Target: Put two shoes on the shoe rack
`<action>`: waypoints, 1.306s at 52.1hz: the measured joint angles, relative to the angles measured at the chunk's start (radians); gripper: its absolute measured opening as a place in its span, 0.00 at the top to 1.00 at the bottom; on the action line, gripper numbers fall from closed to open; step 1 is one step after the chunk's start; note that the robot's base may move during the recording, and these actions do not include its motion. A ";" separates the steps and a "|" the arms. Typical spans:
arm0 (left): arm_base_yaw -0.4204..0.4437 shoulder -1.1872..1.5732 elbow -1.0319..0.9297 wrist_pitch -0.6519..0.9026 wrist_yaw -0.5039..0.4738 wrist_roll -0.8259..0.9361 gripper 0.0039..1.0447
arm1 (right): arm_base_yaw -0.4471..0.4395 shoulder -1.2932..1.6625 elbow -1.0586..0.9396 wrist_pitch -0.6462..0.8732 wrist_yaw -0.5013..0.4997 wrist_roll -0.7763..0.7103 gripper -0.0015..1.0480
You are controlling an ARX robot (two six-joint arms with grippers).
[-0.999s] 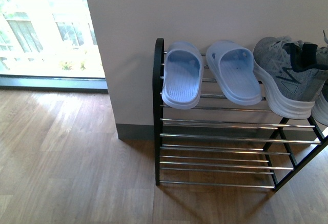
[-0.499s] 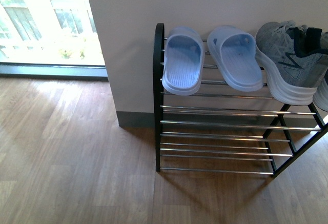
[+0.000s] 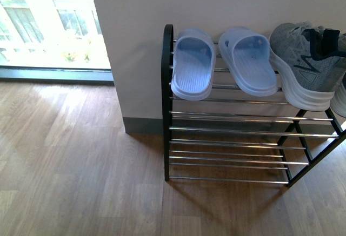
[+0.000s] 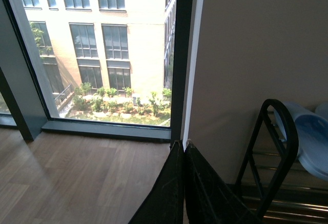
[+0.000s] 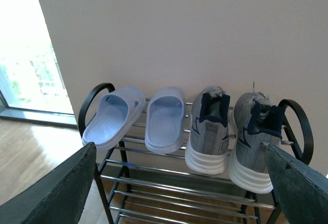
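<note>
Right wrist view: my right pincer [image 5: 179,183] spread wide, empty, dark pads at 7 and 4 o'clock framing the rack. Both grey knit sneakers [image 5: 233,137] sit heels-out on the shoe rack [image 5: 97,93] top chrome bars, beside two pale blue moulded slippers [image 5: 138,116]. Looks done. Left pincer [image 4: 183,183] pressed closed, holding nothing, parked clear.

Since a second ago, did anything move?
Only the view: the shoe rack, the slippers and the nearer grey sneaker sit higher in the front view than a second ago. In the last half second nothing changed. All the footwear stayed on the top tier.
</note>
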 joint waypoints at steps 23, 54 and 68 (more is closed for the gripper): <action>0.000 -0.203 0.000 -0.198 0.000 0.000 0.99 | 0.000 0.000 0.000 0.000 0.000 0.000 0.09; 0.000 -0.462 0.000 -0.474 -0.001 0.000 0.99 | 0.000 0.000 0.000 0.000 0.000 0.000 0.09; 0.001 -0.464 0.000 -0.476 0.000 0.000 0.80 | 0.000 -0.001 0.000 0.000 0.000 0.000 0.09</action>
